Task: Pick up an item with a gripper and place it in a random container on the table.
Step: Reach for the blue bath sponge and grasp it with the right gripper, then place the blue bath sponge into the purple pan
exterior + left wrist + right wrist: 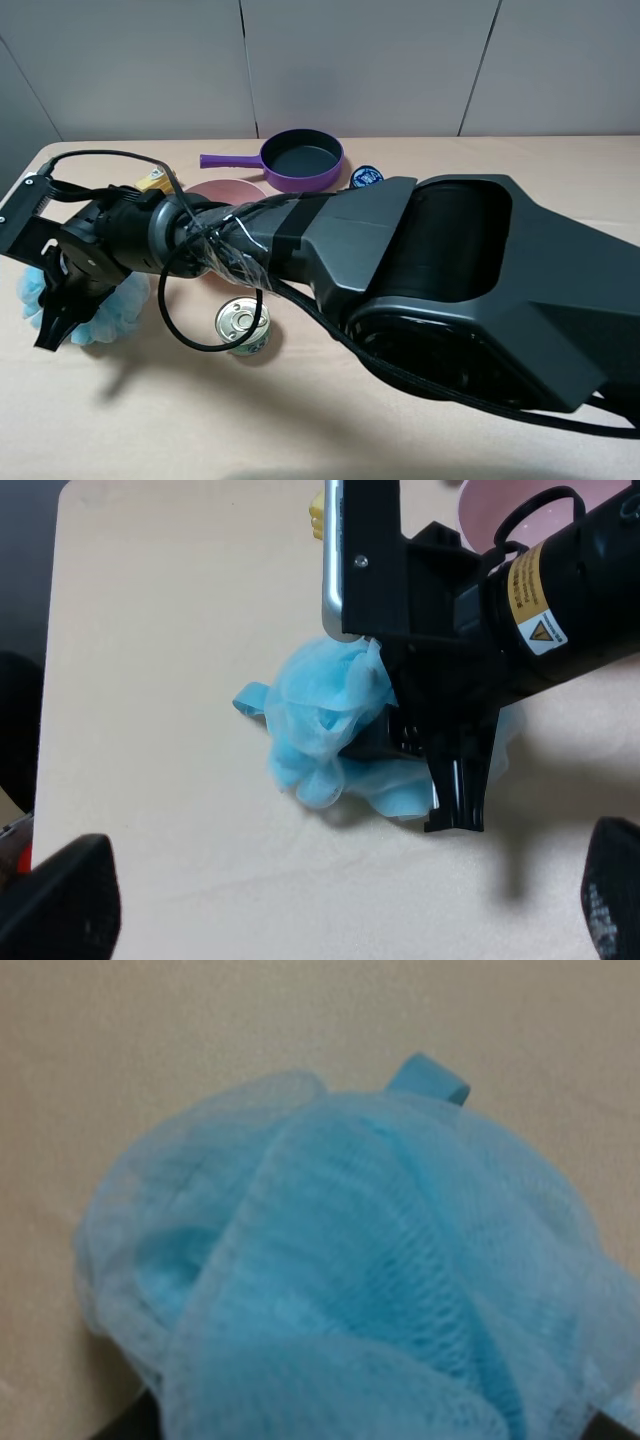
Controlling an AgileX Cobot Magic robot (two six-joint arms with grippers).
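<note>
The light-blue bath pouf [105, 315] lies on the beige table [150, 420] at the left. The big black right arm reaches across to it. Its gripper [55, 318] is pushed down into the pouf, with the jaws closed on the mesh. The left wrist view shows one black finger [455, 785] beside the pouf [320, 720] and the other buried in it. The pouf [330, 1260] fills the right wrist view. The purple frying pan [300, 158] stands at the back centre, empty. My left gripper [340, 905] is open above the table, short of the pouf.
A pink bowl [225, 190] sits behind the right arm and in front of the pan. An unopened tin can [242, 325] stands near the arm's cable loop. A yellow object [153, 181] and a small blue round thing [366, 177] lie further back.
</note>
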